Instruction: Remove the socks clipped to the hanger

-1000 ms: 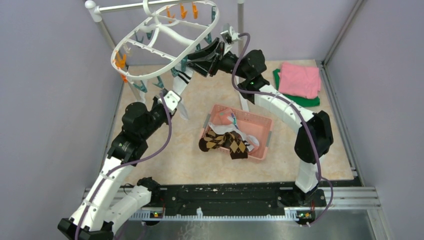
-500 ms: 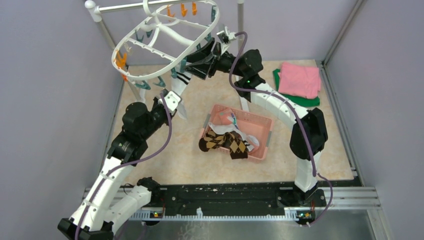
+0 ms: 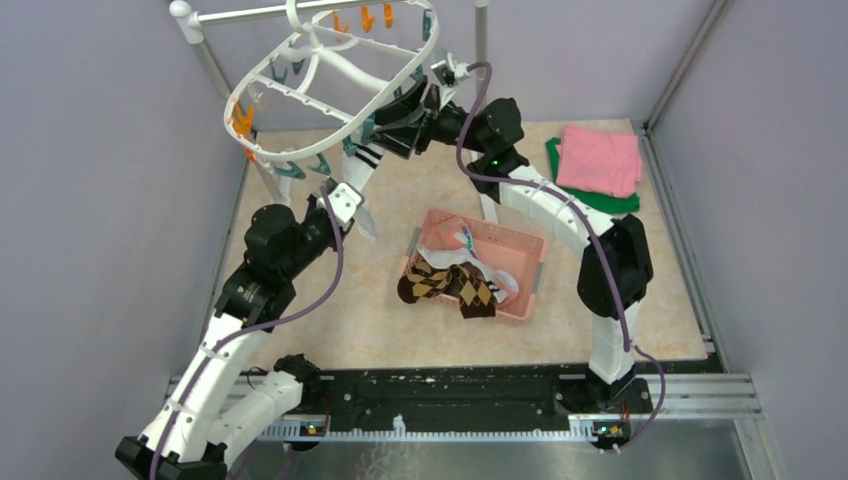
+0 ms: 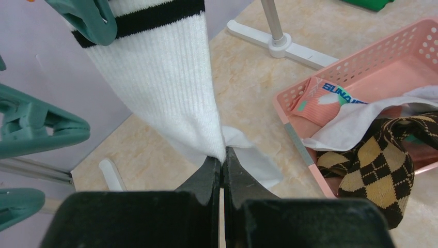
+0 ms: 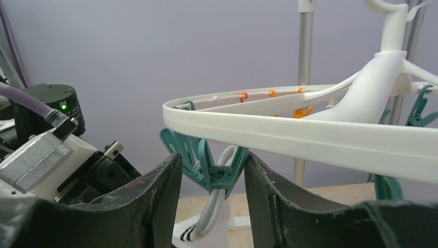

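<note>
A white sock with dark stripes [image 3: 363,175] hangs from a teal clip [image 5: 219,168] on the near rim of the white oval hanger [image 3: 300,95]. My left gripper [image 4: 222,160] is shut on the sock's lower part [image 4: 170,88], seen up close in the left wrist view. My right gripper [image 5: 212,178] is open, its fingers [image 5: 160,191] on either side of that teal clip under the hanger rim [image 5: 310,139]; the right finger touches the clip's wing. Brown-and-black diamond socks [image 3: 450,285] and a white sock [image 4: 356,119] lie in the pink basket [image 3: 530,260].
The hanger hangs from a metal-and-white pole stand [image 3: 205,55] at the back; its foot [image 4: 281,44] lies on the floor. Folded pink and green cloths [image 3: 598,165] sit at the back right. Purple walls close in left, right and behind.
My right gripper has barely moved; its fingers were already around the teal clip. The left arm and the sock it holds have not moved.
</note>
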{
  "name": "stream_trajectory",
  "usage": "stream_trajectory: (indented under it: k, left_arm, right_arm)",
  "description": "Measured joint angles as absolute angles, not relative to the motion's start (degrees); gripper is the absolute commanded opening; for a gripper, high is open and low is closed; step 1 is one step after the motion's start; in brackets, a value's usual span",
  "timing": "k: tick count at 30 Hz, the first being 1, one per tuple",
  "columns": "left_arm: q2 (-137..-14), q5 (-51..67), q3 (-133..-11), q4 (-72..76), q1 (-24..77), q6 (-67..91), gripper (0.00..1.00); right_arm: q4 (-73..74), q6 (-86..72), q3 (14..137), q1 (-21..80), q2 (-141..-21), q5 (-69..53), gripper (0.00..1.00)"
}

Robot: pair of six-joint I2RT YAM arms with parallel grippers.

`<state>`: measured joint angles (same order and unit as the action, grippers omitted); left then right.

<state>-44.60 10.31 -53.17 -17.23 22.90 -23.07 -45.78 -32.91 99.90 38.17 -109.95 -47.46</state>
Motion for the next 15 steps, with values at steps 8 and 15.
stream_trajectory:
  k: [8,15]
  left_arm:
    - [-44.6,10.87,-53.17,-17.23,22.9,-23.09,0.0]
    - [-44.4,12.58,-52.16,-18.09,22.9,-23.77,0.0]
  right_arm:
    - [-45.98,-34.87,101.8,38.17,-111.59,-47.2,0.0]
    - [-45.34,-35.14,102.15,38.2,-111.87,-47.46,0.0]
